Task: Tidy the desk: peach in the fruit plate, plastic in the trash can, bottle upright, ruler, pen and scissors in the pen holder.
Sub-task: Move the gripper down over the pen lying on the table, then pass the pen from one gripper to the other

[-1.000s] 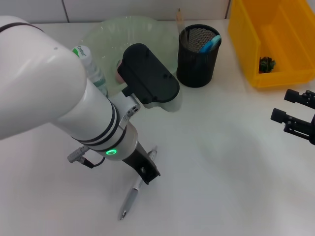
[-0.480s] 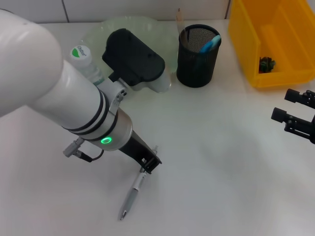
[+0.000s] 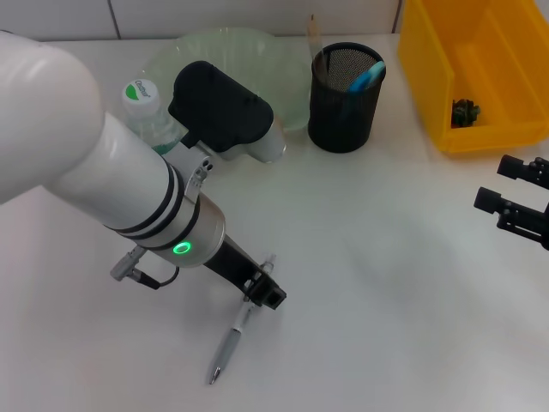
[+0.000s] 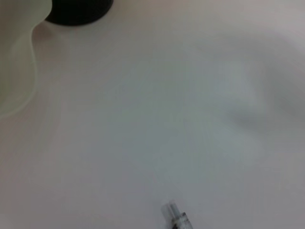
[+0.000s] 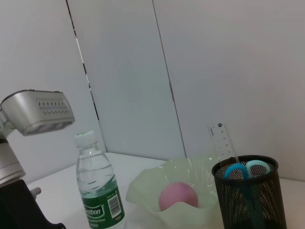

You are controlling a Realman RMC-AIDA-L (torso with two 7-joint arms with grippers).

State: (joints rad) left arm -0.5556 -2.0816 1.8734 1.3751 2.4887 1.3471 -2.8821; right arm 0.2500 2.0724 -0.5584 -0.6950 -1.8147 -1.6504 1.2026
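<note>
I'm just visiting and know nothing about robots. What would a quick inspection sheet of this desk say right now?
Surface: white table, no spills seen.
Job's things: pen lying flat; bottle upright; peach in fruit plate; ruler and scissors in pen holder; something dark in yellow bin.
Clutter: nothing seen.
Grippers: left gripper low at the pen's upper end; right gripper open, idle at the table's right edge.
Cables: short grey lead on the left wrist.
Surroundings: pale wall panels behind.
</note>
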